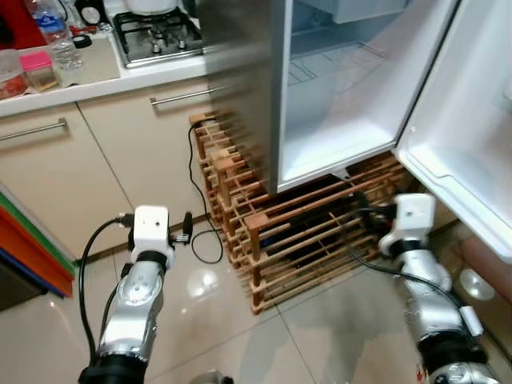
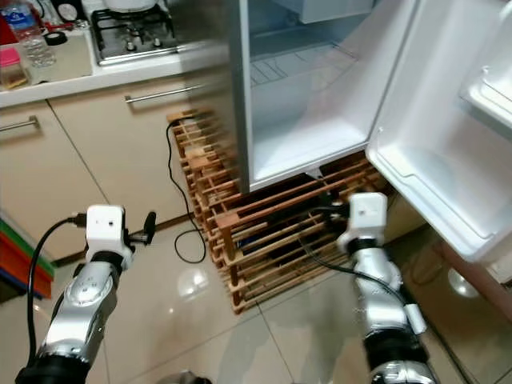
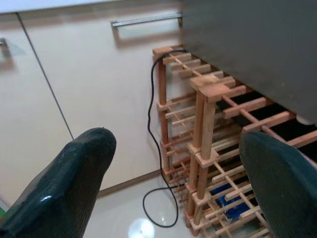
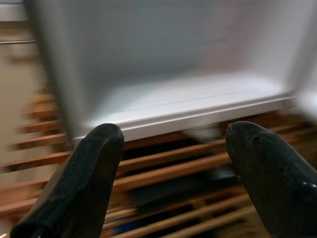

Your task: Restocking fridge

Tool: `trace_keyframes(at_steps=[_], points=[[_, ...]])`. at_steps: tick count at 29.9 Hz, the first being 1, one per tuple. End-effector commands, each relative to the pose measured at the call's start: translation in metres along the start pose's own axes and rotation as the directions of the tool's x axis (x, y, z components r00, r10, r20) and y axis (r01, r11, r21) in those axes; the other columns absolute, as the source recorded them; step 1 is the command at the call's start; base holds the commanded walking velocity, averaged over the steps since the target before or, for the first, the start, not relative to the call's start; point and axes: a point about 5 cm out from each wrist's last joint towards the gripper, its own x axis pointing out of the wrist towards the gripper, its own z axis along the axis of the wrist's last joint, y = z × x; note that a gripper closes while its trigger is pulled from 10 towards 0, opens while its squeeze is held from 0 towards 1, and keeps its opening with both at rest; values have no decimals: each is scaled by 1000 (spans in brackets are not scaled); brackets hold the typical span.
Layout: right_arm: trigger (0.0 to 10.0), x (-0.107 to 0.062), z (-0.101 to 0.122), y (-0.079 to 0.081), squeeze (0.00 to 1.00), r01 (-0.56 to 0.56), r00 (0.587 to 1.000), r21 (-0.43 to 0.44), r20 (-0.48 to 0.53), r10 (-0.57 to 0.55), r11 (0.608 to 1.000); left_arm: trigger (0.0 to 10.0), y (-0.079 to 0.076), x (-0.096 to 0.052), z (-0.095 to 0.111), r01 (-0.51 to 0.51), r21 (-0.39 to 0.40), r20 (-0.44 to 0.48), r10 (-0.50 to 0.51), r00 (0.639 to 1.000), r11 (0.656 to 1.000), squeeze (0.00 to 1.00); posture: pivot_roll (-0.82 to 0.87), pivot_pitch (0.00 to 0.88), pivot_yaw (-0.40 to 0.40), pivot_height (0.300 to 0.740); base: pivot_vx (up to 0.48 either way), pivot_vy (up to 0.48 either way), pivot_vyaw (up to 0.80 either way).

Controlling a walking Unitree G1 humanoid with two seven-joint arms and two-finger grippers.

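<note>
Both arms are low with nothing held, left gripper (image 3: 173,163) and right gripper (image 4: 171,148) spread apart, the fridge (image 1: 336,120) standing open above the wooden rack (image 1: 296,232), whose slats and the cable (image 1: 196,200) beside it could snag a low reach.

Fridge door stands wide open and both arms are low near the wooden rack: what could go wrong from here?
1. The right pincer, open and empty, sits near the fridge floor edge and the wooden rack; reaching forward might knock either.
2. A black cable trails down the rack onto the floor; stepping closer could snag it.
3. The open door hangs beside the right arm; lifting or turning may bump it.
</note>
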Motion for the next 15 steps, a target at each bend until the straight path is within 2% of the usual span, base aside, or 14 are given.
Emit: trace_keyframes(at_steps=[1, 9, 15], points=[[10000, -2, 0, 2, 0, -15, 1000, 23, -11, 15, 1000, 10000, 0, 0, 5, 6, 4, 11, -6, 1000, 1000, 0, -38, 0, 37, 740, 0, 465, 688], [10000, -3, 0, 11, 0, -52, 998, 42, -36, 53, 998, 10000, -1, 4, 8, -20, 6, 3, 20, 1000, 1000, 0, -30, 0, 30, 740, 0, 478, 661], [10000, -3, 0, 20, 0, -81, 995, 43, -50, 83, 996, 10000, 0, 5, 8, -32, 27, -8, 32, 999, 999, 0, -22, 0, 26, 740, 0, 0, 633]])
